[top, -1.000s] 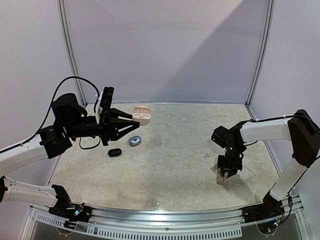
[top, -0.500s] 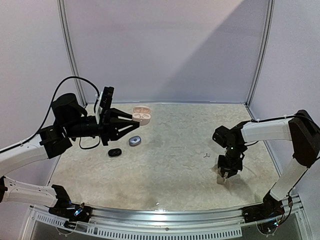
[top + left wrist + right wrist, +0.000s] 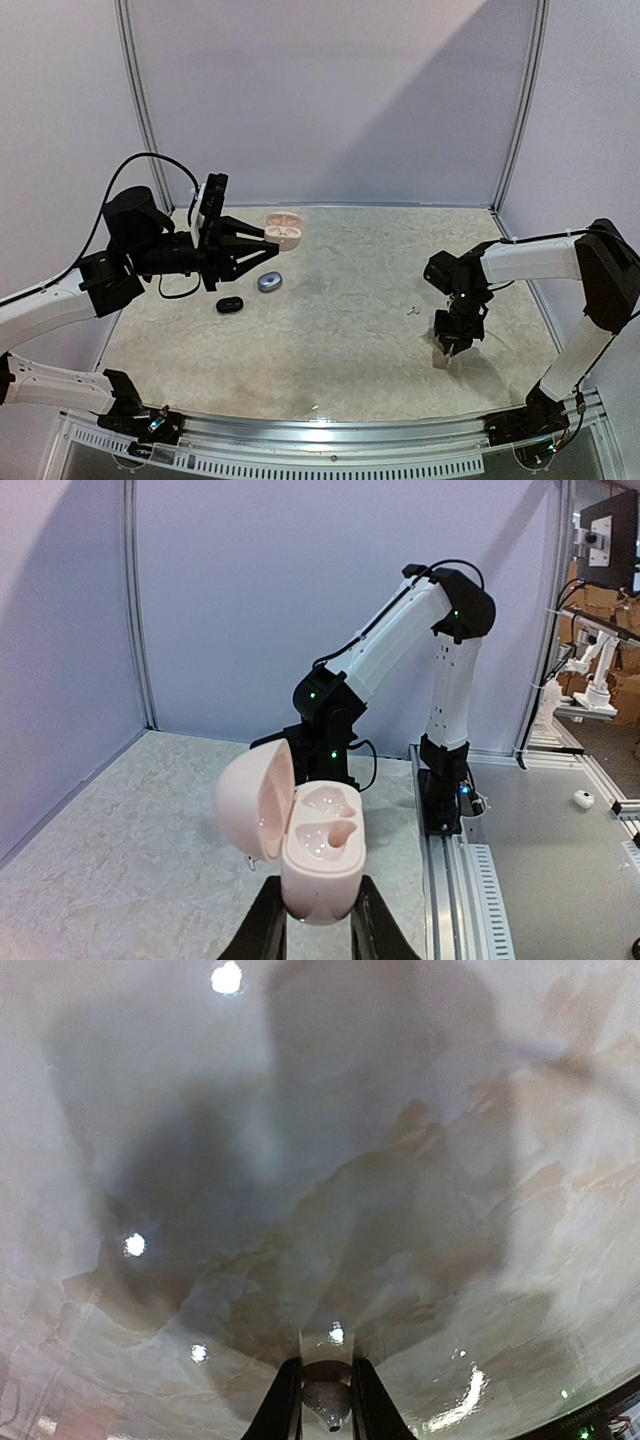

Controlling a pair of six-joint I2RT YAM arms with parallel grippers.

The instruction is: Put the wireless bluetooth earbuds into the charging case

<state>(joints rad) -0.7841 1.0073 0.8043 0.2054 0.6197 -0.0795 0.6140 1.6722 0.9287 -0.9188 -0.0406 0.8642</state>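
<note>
A pink charging case (image 3: 322,840) hangs in the air with its lid swung open to the left and both wells bare. My left gripper (image 3: 320,880) is shut on the case's lower body; from above, this gripper (image 3: 272,243) is at the back left with the case (image 3: 283,231) at its tips. My right gripper (image 3: 326,1362) points down at the table with its jaws closed round a silvery grey earbud (image 3: 326,1402). From above, that gripper (image 3: 450,352) sits at the right, touching the tabletop. A white earbud (image 3: 411,310) lies just left of it.
A black case (image 3: 229,305) and a blue-grey case (image 3: 269,282) lie on the table under the left arm. A small white piece (image 3: 314,406) rests near the front rail (image 3: 330,440). Grey walls close in the table at the back and sides.
My right gripper's jaws have narrowed onto the grey earbud. The left arm and the pink case have stayed still.
</note>
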